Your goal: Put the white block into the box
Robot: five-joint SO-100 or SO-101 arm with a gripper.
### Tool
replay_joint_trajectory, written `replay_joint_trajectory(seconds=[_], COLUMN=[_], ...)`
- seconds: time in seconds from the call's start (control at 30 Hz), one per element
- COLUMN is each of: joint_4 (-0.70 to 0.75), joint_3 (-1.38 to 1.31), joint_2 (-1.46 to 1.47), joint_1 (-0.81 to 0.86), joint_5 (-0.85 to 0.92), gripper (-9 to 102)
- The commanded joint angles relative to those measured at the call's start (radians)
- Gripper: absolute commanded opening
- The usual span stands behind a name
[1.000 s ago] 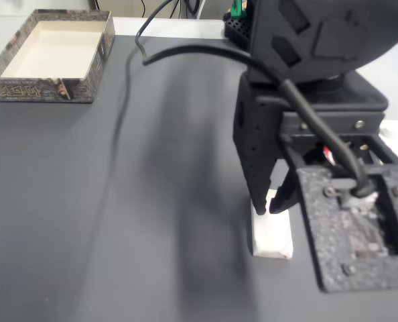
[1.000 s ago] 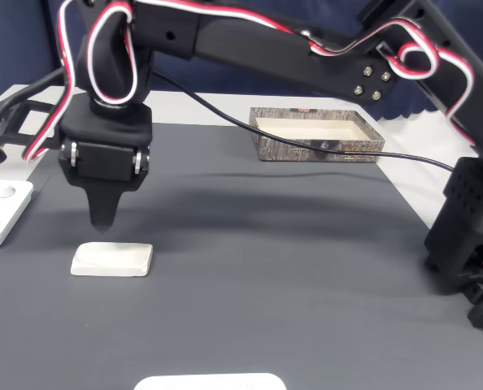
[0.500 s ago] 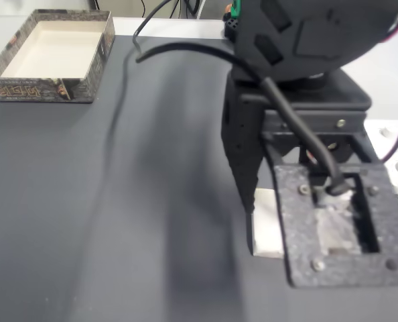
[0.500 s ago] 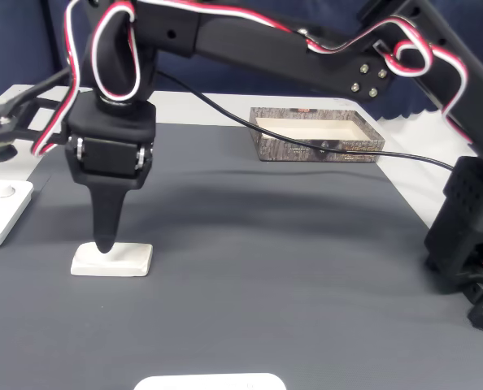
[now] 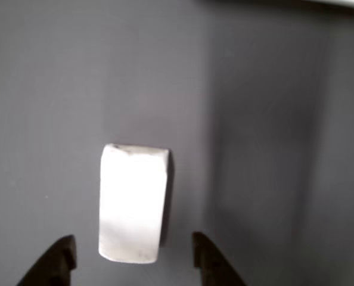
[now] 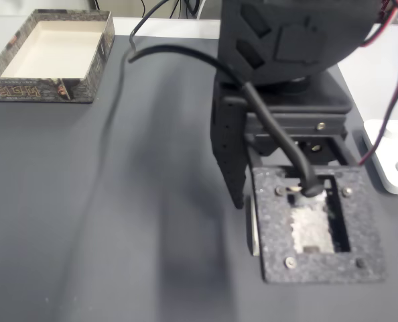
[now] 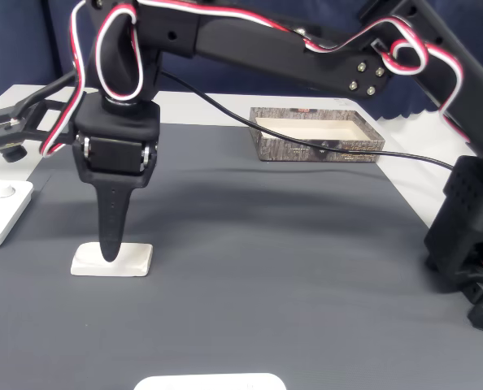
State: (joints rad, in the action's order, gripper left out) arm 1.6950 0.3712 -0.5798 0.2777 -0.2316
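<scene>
Down low, jaws (image 5: 129, 256) spread astride white block (image 5: 132, 202), box (image 7: 316, 135) well apart.

Three cameras: one close above the block, two standing back.

The other view looks straight down from just behind the hand (image 5: 129, 262), very near the block (image 5: 133, 202) on the surface (image 5: 272, 149). A fixed view looks steeply down from in front of the arm, with the box (image 6: 51, 57) at upper left. A fixed view faces low across the surface from the side, with the box (image 7: 316, 135) far behind; both share block, hand and box.
</scene>
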Motion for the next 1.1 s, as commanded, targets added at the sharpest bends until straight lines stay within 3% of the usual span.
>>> replay_joint_trajectory(seconds=[0.0,1.07], joint_4=[-0.011,-0.011], joint_3=[-0.029,-0.072], joint_2=[-0.049,0.005], joint_1=[0.005,-0.028], joint_5=[-0.006,-0.014], gripper=[29,32])
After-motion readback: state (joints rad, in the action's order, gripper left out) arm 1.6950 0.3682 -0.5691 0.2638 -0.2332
